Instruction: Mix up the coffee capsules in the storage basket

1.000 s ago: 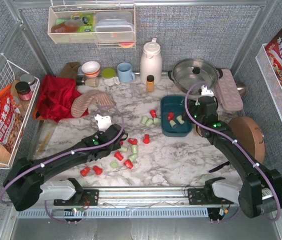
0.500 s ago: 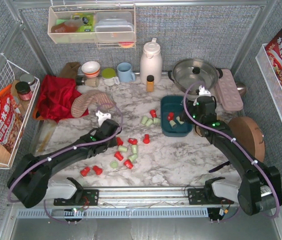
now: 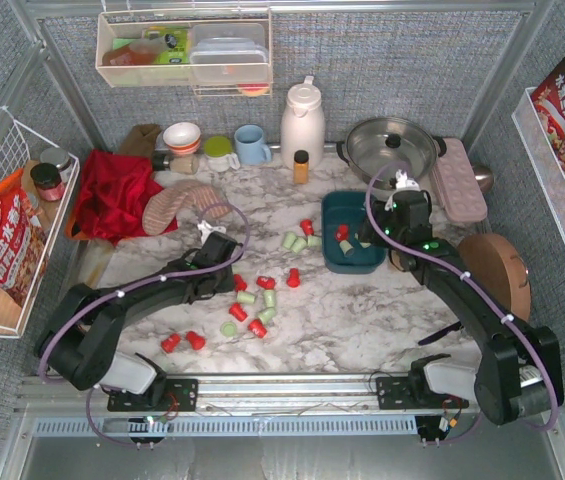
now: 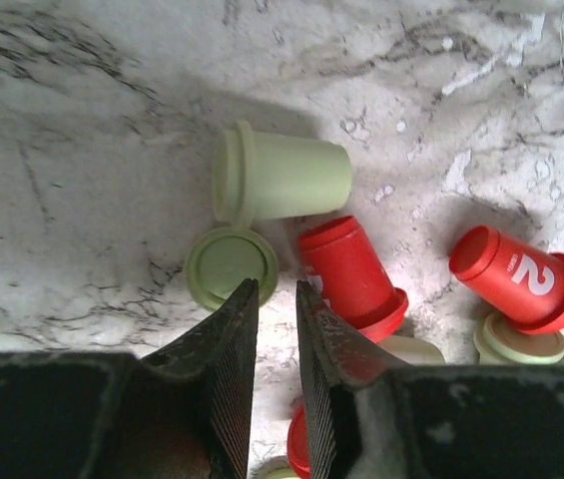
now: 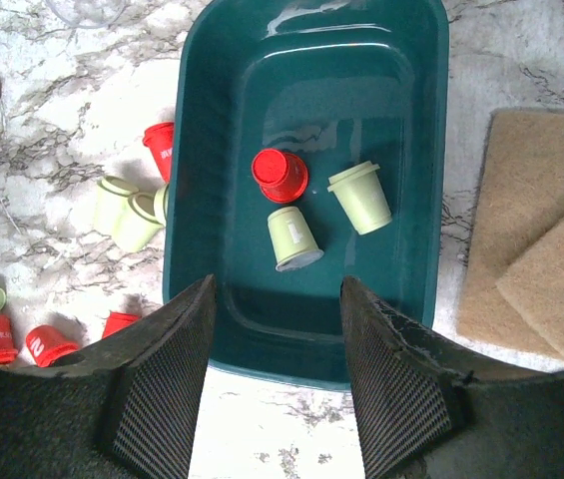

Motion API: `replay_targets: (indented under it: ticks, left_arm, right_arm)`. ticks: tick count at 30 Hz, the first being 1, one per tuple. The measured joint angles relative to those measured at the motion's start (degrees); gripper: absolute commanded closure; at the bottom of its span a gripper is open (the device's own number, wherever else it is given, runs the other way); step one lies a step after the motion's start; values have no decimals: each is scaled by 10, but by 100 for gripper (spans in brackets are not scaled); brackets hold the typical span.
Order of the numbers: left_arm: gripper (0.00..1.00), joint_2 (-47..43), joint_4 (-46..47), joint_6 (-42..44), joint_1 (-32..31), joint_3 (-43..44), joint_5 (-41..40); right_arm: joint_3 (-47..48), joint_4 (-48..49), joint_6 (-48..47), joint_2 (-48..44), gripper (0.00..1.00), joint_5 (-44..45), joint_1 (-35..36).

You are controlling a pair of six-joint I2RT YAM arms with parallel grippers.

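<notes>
Left gripper (image 4: 275,291) is low over the loose capsules (image 3: 252,300) mid-table, jaws narrowed to a slit with nothing between them, so it is not grasping. Its tips sit between a green capsule (image 4: 230,267) showing its round end and a red capsule (image 4: 351,279) lying tilted; can't tell if either finger touches them. A second green (image 4: 282,178) lies on its side just beyond, against the first. A red marked "2" (image 4: 519,289) lies on its side further right, a pale one partly under it. Right gripper (image 5: 277,284) hangs over the right side of the basket (image 5: 341,100), jaws wide apart, empty. The basket sits right of centre on the marble table (image 3: 362,320), with a tan fibrous mat (image 5: 531,230) just beside its right wall. Three capsules lie near the middle of the basket floor, close together: one red (image 5: 280,176) with its round end up, and a green pair (image 5: 360,198) tipped over beside and below it. A small cluster (image 5: 132,205) of one red and a few greens sits just outside the left wall. Two reds (image 3: 182,342) lie at front-left, apart from the main scatter.
</notes>
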Motion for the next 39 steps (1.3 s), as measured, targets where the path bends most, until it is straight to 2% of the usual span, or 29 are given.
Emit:
replay_targets:
  ticks: [6, 11, 18, 22, 26, 34, 37, 39]
  left_arm:
    - [70, 27, 11, 0, 0, -1, 31]
    - [76, 48, 28, -3, 0, 6, 12]
    - [76, 48, 19, -13, 0, 12, -13]
    - [66, 14, -35, -12, 0, 10, -22]
    - [56, -48, -45, -18, -1, 14, -18]
    - [22, -124, -65, -53, 3, 7, -58]
    - [19, -124, -83, -63, 10, -17, -68]
    - [22, -122, -85, -68, 14, -31, -71]
  right_arm:
    - [4, 0, 0, 6, 43, -9, 0]
    - [4, 0, 0, 6, 43, -12, 0]
    - [4, 0, -1, 6, 43, -15, 0]
    - [4, 0, -1, 6, 43, -17, 0]
    - [5, 0, -2, 8, 43, -21, 0]
    - [8, 0, -2, 11, 43, -28, 0]
    - [8, 0, -2, 11, 43, -30, 0]
    - [8, 0, -2, 11, 43, -32, 0]
